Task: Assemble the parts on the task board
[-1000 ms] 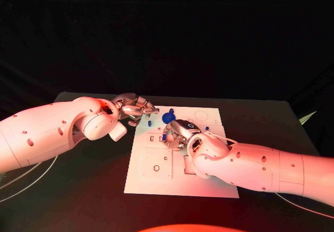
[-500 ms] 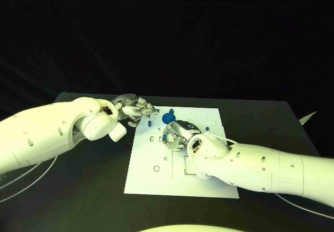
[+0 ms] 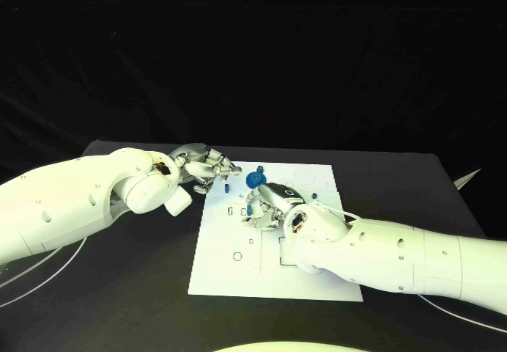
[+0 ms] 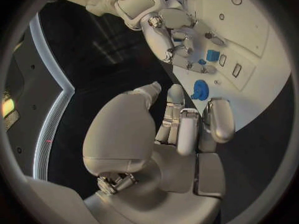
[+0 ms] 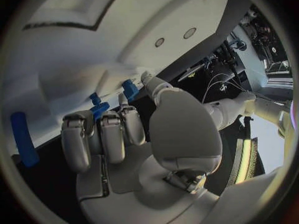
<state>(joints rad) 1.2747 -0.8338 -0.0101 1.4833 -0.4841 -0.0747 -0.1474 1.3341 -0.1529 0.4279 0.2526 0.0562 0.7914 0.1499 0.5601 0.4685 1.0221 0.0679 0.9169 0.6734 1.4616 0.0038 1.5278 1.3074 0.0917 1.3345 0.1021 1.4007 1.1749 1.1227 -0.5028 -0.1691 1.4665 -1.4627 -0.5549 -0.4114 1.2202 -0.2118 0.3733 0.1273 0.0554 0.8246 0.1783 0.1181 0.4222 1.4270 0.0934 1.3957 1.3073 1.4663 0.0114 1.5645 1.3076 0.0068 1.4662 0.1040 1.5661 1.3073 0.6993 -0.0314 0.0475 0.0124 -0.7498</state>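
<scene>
The right hand (image 3: 267,205), mid-frame, curled over small blue parts (image 5: 96,104) on the task board (image 3: 317,282); whether it held one was unclear. Seating a part called for slow, square lowering, while the left hand (image 3: 207,167) hovered half-curled, holding nothing

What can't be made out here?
- Head view: what the right robot hand touches on the board; the hand covers it.
- Head view: whether the left robot hand holds a part; too small.
- Right wrist view: board slots, blurred.
</scene>
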